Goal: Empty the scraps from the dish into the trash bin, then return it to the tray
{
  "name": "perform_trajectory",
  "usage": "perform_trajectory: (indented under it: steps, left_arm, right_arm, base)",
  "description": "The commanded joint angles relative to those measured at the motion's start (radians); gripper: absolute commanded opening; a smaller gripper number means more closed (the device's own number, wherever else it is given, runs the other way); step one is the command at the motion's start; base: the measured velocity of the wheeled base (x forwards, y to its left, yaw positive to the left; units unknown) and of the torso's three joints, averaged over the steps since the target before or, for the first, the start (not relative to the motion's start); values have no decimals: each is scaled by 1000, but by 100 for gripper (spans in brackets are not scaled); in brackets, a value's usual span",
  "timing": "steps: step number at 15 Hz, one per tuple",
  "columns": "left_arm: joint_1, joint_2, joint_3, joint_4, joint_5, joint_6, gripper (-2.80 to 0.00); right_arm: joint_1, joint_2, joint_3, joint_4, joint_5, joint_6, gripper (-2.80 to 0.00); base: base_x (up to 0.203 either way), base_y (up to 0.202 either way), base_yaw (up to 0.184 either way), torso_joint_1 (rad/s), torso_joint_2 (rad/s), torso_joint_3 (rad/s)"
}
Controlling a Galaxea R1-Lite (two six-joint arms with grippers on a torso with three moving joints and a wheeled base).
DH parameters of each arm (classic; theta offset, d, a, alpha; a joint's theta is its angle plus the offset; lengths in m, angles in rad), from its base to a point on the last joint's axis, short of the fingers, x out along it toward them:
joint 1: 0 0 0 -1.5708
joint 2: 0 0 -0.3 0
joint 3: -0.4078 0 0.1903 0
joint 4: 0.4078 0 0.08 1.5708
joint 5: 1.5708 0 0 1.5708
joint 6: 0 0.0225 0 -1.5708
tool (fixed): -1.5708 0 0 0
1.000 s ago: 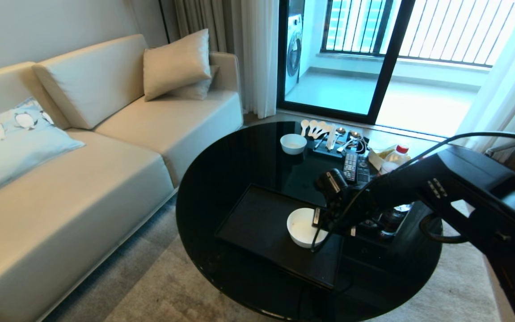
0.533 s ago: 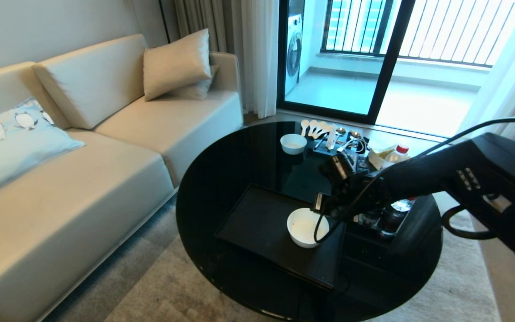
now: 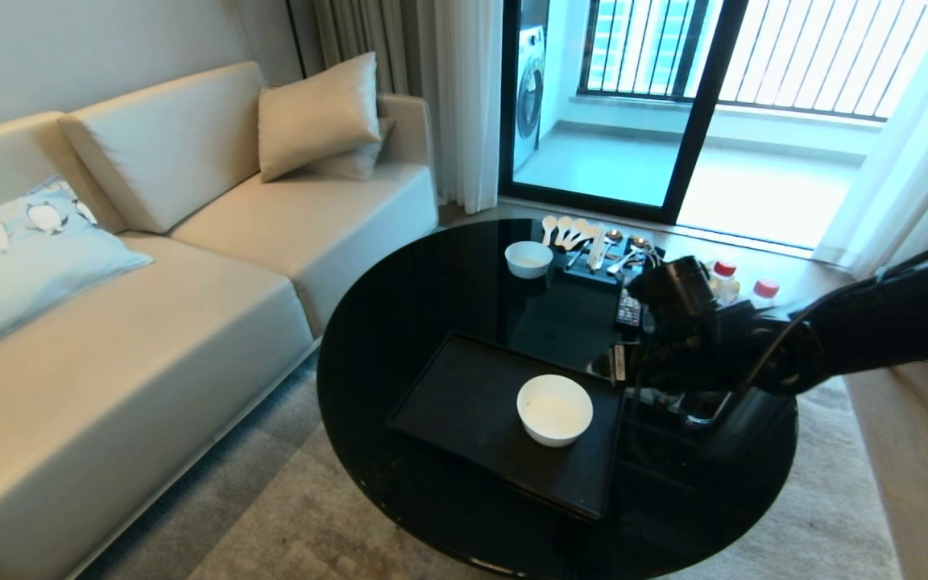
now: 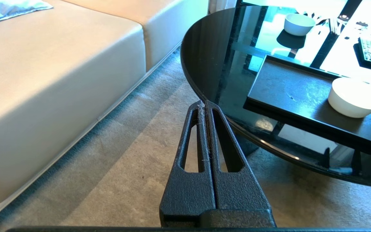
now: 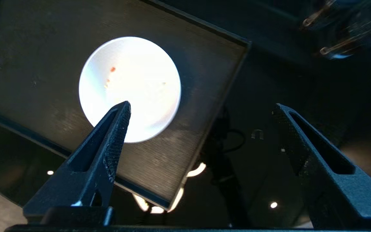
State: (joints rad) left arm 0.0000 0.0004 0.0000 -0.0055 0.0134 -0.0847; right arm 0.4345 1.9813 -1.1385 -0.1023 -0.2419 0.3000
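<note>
Head view: dish point(image 3: 554, 408) sits upright on the tray point(image 3: 464, 399), in its near-right part, close to the right rim. Right tool point(image 3: 621, 366) hangs just right of and above the dish, apart from it, jaws spread wide with nothing between them. Right wrist view confirms: one finger point(image 5: 114, 129) overlaps the dish rim in the picture only, the other stands off past the tray's corner; no contact seen.

Dish point(image 5: 130, 88) is nearly bare inside, with only a few tiny orange specks; no slices or strips of scraps visible. Trash bin is in none of the views.

Judgement: dish is emptied and back on the tray, so the task looks all but finished; what remains is for the right arm to clear away.

Relation that matters: dish lies left of and below the right tool. Round, so no long axis to mind. Room to leave is up and to the right; far-right of the counter point(image 3: 399, 322) is crowded with remotes point(image 3: 630, 308) and bottles point(image 3: 723, 278), so a low sweep that way risks a knock.

Left tool point(image 4: 204, 106) is parked with fingers pressed together, low over the carpet point(image 4: 124, 154) off the counter's left edge, well apart from the dish. Right arm is much the nearer.
</note>
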Motion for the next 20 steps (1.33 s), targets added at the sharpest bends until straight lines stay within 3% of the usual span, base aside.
perform_trajectory:
  steps: [1, 2, 3, 11, 16, 20]
  left_arm:
    - [0, 0, 0, -1, 0, -1, -280]
    - [0, 0, 0, -1, 0, -1, -280]
    - [0, 0, 0, -1, 0, -1, -280]
    - [0, 0, 0, -1, 0, -1, -280]
    - [0, 0, 0, -1, 0, -1, -280]
    - [0, 0, 0, -1, 0, -1, -280]
  right_arm:
    - [-3, -159, 148, -96, -6, -78, 0]
    - [-3, -209, 203, -136, -7, -113, 0]
    - [-3, -252, 243, -162, -7, -138, -280]
    - [-39, -576, 540, -311, -17, -174, -280]
    - [-182, -830, 759, -438, -16, -238, -280]
    - [-304, -1091, 925, -459, -17, -325, -280]
  base:
    - [0, 0, 0, 0, 0, 0]
    - [0, 0, 0, 0, 0, 0]
    - [0, 0, 0, 0, 0, 0]
    - [0, 0, 0, 0, 0, 0]
    - [0, 0, 0, 0, 0, 0]
    - [0, 0, 0, 0, 0, 0]
